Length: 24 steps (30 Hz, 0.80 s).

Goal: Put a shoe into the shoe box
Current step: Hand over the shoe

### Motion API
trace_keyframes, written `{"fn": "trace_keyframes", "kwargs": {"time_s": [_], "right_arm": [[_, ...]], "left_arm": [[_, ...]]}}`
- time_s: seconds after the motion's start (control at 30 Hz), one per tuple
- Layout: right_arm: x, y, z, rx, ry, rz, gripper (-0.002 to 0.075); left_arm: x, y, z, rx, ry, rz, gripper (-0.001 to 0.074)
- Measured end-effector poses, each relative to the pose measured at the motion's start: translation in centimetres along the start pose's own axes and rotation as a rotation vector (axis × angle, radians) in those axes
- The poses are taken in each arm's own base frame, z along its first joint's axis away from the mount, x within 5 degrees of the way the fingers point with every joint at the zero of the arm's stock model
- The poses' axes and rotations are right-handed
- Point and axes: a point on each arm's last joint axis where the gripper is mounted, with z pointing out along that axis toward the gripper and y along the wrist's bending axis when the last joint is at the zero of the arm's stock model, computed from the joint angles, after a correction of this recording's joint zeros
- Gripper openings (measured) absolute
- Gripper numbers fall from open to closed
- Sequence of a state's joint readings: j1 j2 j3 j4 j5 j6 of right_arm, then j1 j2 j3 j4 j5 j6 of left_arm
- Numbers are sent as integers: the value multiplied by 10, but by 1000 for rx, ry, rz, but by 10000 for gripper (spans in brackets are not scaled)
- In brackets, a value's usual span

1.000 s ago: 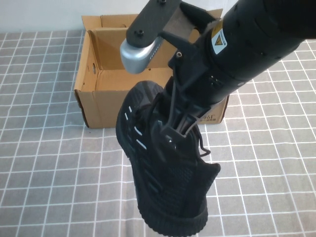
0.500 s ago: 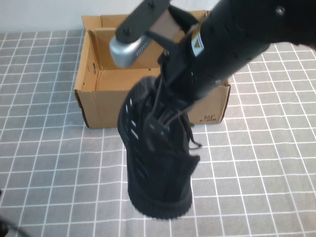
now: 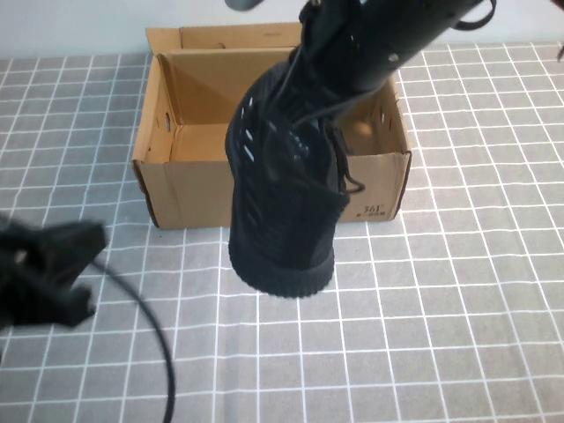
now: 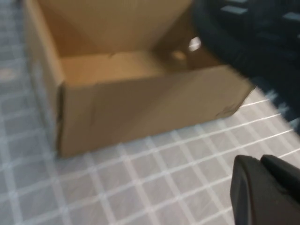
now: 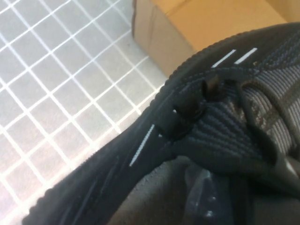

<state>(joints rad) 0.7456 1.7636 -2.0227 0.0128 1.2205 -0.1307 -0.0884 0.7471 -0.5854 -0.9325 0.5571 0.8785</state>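
Note:
The shoe (image 3: 282, 198), a black knit sneaker with white dashes, hangs heel-down in the air from my right gripper (image 3: 307, 141). The gripper is shut on its collar and mostly in view in front of the shoe. The shoe's upper part is over the front wall of the open brown shoe box (image 3: 189, 189), and its heel hangs in front of that wall. In the right wrist view the shoe (image 5: 220, 122) fills the frame, with a box corner (image 5: 154, 42) behind. My left gripper (image 3: 88, 269) is low at the left, short of the box. It also shows in the left wrist view (image 4: 262, 192), facing the box (image 4: 140, 108).
The box stands on a grey cloth with a white grid (image 3: 458, 335). Its lid flap (image 3: 238, 37) stands up at the back. A black cable (image 3: 154, 326) trails from my left arm across the near left.
My right arm has carried the shoe up and back toward the box. My left arm has come into view at the lower left.

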Motion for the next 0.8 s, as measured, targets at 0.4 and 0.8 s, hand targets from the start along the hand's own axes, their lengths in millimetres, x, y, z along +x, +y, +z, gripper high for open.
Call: {"fn": "trace_keyframes", "kwargs": {"time_s": [0.4, 0.8], "right_arm": [[-14, -4, 10, 4, -29, 43, -3], [-18, -14, 15, 31, -43, 76, -3]], "left_arm": [[-48, -21, 40, 138, -127, 168, -1], [-58, -74, 49, 314, -148, 332, 24]]}}
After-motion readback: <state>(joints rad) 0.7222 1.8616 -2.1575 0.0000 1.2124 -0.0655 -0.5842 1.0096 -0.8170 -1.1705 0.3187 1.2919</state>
